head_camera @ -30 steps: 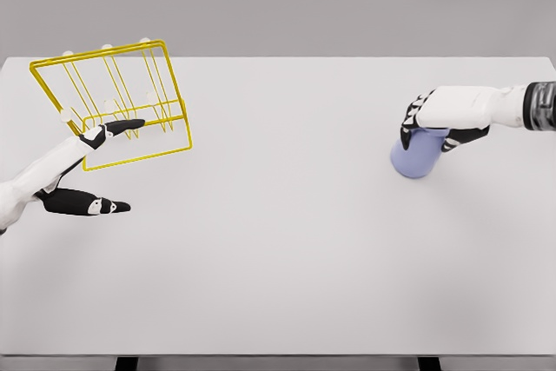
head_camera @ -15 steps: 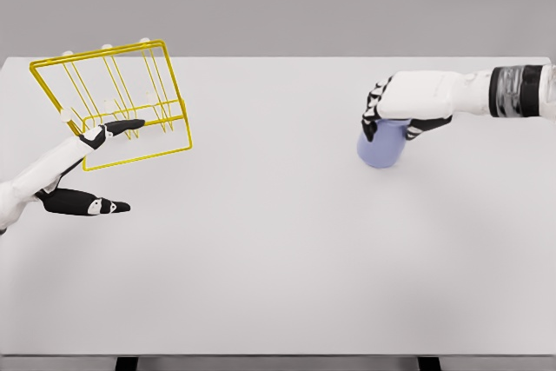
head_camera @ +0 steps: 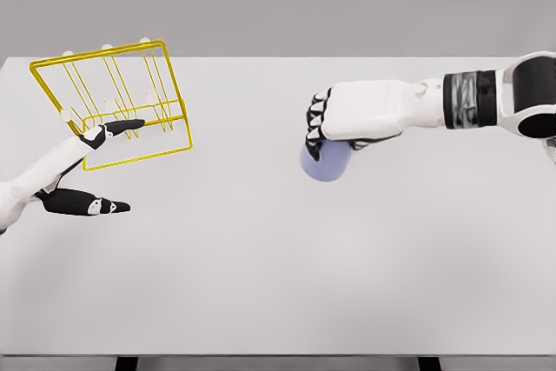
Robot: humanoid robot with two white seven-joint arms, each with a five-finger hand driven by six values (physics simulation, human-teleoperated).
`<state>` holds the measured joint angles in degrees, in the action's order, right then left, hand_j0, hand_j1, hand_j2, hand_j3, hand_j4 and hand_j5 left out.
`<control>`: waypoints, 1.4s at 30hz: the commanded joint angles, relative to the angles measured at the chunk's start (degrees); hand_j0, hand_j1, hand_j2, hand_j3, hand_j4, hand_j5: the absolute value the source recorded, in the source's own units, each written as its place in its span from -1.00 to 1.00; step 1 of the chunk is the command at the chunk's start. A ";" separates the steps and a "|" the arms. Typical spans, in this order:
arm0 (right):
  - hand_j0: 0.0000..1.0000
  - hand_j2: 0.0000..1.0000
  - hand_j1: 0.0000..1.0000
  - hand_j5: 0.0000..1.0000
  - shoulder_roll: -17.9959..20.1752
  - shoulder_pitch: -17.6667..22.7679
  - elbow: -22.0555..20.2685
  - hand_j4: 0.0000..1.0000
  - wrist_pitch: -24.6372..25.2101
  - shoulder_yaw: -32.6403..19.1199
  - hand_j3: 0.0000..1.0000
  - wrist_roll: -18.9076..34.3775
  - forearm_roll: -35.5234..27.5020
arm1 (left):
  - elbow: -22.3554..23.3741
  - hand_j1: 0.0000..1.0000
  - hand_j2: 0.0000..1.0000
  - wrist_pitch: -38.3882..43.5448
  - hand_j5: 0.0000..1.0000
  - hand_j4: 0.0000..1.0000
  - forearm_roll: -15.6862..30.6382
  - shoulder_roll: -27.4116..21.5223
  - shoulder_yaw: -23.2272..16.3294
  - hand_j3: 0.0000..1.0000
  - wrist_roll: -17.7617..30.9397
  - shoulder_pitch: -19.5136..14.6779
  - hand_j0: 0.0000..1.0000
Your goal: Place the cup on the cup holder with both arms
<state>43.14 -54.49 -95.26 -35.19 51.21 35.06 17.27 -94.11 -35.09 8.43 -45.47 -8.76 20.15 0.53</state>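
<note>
The lavender cup (head_camera: 325,162) is gripped from above by the right hand (head_camera: 347,117) near the bench (head_camera: 278,284) middle. The left hand (head_camera: 82,171) is spread open, one finger touching the yellow cup holder (head_camera: 113,102).

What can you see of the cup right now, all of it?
The cup is a plain pale lavender-blue tumbler with a smooth, matte-looking wall; no handle or marking shows. Only its lower part is visible: the right hand is clamped over its top from above, dark fingers curled down its left side, so the rim is hidden. It hangs near the middle of the white table, well right of the yellow wire cup holder. Whether its base touches the table cannot be told.
</note>
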 commanded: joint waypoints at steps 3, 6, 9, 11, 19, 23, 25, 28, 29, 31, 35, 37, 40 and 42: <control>-0.05 -0.05 -0.05 -0.05 -3.41 0.00 -0.54 -0.05 0.19 0.47 -0.05 -0.06 -0.30 | -0.02 1.00 1.00 0.09 1.00 1.00 0.44 -0.15 -0.02 1.00 -0.02 0.00 1.00; -0.05 -0.05 -0.05 -0.05 -4.90 -0.09 -1.51 -0.05 0.19 0.64 -0.05 -0.06 -0.22 | -0.02 1.00 1.00 0.09 1.00 1.00 0.44 -0.06 -0.02 1.00 -0.02 0.00 1.00; -0.06 -0.06 -0.06 -0.06 -6.22 0.00 -1.51 -0.06 0.19 0.82 -0.06 -0.06 -0.13 | -0.02 1.00 1.00 0.09 1.00 1.00 0.44 -0.06 -0.02 1.00 -0.02 0.00 1.00; -0.06 -0.06 -0.06 -0.06 -7.98 -0.09 -1.51 -0.06 0.19 2.05 -0.06 -0.06 0.13 | -0.02 1.00 1.00 0.09 1.00 1.00 0.44 -0.06 -0.02 1.00 -0.02 0.00 1.00; -0.06 -0.06 -0.06 -0.06 -11.14 -0.09 -1.07 -0.06 0.19 4.42 -0.06 -0.06 1.89 | -0.02 1.00 1.00 0.09 1.00 1.00 0.44 -0.06 -0.02 1.00 -0.02 0.00 1.00; -0.06 -0.06 -0.06 -0.06 -11.59 -0.09 -1.07 -0.06 0.19 5.39 -0.06 -0.06 1.98 | -0.02 1.00 1.00 0.09 1.00 1.00 0.44 -0.06 0.06 1.00 -0.02 0.00 1.00; -0.06 -0.06 -0.06 -0.06 -11.59 -0.17 -1.07 -0.06 0.19 6.01 -0.06 -0.06 1.98 | -0.02 1.00 1.00 0.09 1.00 1.00 0.44 -0.06 -0.02 1.00 -0.02 0.00 1.00; -0.06 -0.06 -0.06 -0.06 -11.94 -0.18 -1.07 -0.06 0.19 6.01 -0.06 -0.06 2.07 | -0.02 1.00 1.00 0.09 1.00 1.00 0.44 -0.06 0.06 1.00 -0.02 0.00 1.00; -0.04 -0.04 -0.04 -0.04 -11.94 -0.18 -1.07 -0.04 0.19 6.01 -0.04 -0.06 2.16 | -0.02 1.00 1.00 0.09 1.00 1.00 0.44 -0.06 0.06 1.00 -0.02 0.00 1.00; 0.15 0.15 0.15 0.15 -12.11 -0.18 -1.07 0.15 0.19 6.01 0.15 -0.06 2.95 | -0.02 1.00 1.00 0.09 1.00 1.00 0.44 -0.06 -0.02 1.00 -0.02 0.00 1.00; 0.30 0.30 0.30 0.30 -12.11 -0.18 -0.98 0.30 0.19 6.36 0.30 -0.06 4.27 | -0.02 1.00 1.00 0.09 1.00 1.00 0.44 -0.06 -0.02 1.00 -0.02 0.00 1.00; 0.38 0.38 0.38 0.38 -12.11 -0.18 -1.07 0.38 0.19 6.36 0.38 -0.06 4.35 | -0.02 1.00 1.00 0.09 1.00 1.00 0.44 -0.15 0.06 1.00 -0.02 0.00 1.00; 0.52 0.52 0.52 0.52 -12.11 -0.18 -1.07 0.52 0.19 6.45 0.52 -0.06 4.44 | -0.02 1.00 1.00 0.09 1.00 1.00 0.44 -0.06 0.06 1.00 -0.02 0.00 1.00; 0.61 0.61 0.61 0.61 -12.11 -0.18 -1.07 0.61 0.19 6.53 0.61 -0.06 4.62 | -0.11 1.00 1.00 0.09 1.00 1.00 0.44 -0.06 0.06 1.00 -0.02 0.00 1.00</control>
<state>31.01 -54.67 -96.32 -35.16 57.70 35.03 21.97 -94.12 -35.08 8.43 -45.48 -8.75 20.15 0.53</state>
